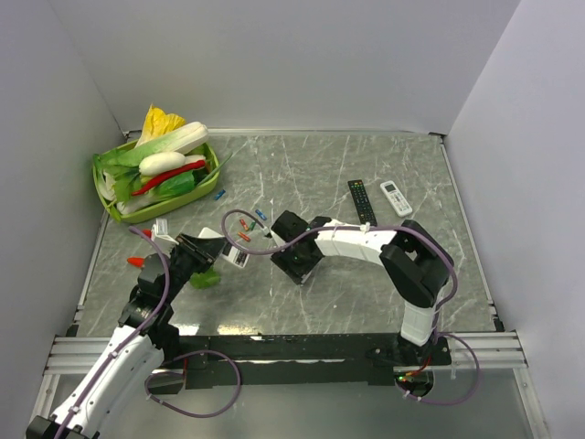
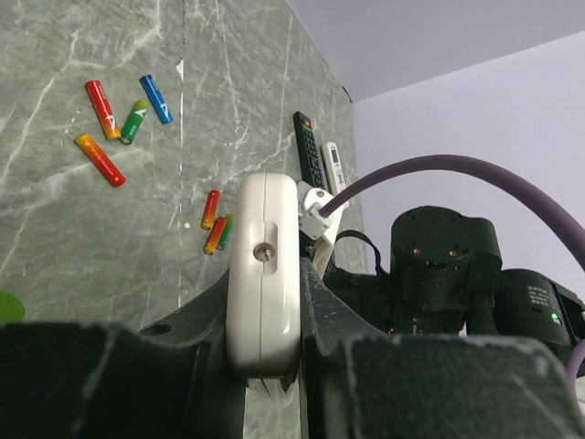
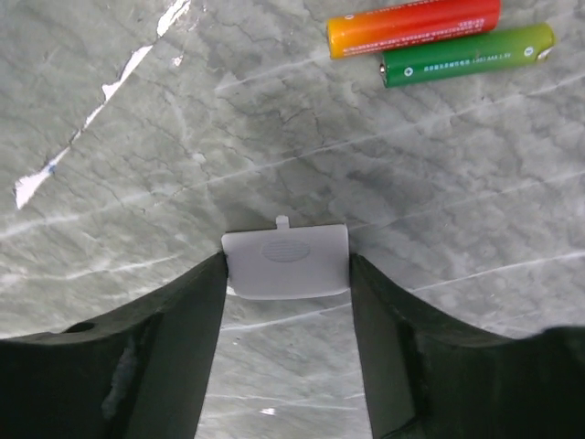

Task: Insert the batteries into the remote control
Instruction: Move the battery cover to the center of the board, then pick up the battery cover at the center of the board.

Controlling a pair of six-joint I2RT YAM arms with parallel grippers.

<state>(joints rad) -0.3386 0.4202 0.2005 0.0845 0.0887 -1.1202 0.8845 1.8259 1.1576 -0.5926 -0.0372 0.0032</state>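
"At the near left of the grey marbled desk (image 1: 384, 283), what had the left pincer (image 2: 265, 315) got?" asked the first observer.

"It was clenched on the small white rectangular remote control (image 2: 265, 247). The remote was held edge-on, with the narrow side and its one small screw facing the wrist camera."

"And the right pincer (image 3: 288, 274)?"

"It was low over the desk near the middle. A small white plastic battery cover (image 3: 286, 254) bridged the gap between the fingers, its tab pointing away. Both side edges met the fingers (image 3: 183, 311), but the pincer was opening."

"Where were the thin coloured cylinder batteries (image 2: 133, 122)?"

"All were loose on the desk, none in the remote that I could see. A red one (image 2: 103, 110), a green one and a blue one (image 2: 156, 99) lay close together beyond the left pincer. A red-and-orange one (image 2: 101, 159) lay near them but apart."

"Were there any closer in?"

"There were three just beside the remote's far end, two orange-red batteries (image 3: 413, 26) and a green battery (image 3: 466, 53). They lay parallel and almost touching, beyond the right pincer's tips."

"What else was on the desk?"

"A long black remote (image 1: 362, 201) and an all-white remote (image 1: 396, 198) were near each other at the far right. A green plastic basket (image 1: 102, 183) of toy vegetables was in the far-left corner, close to the left arm."
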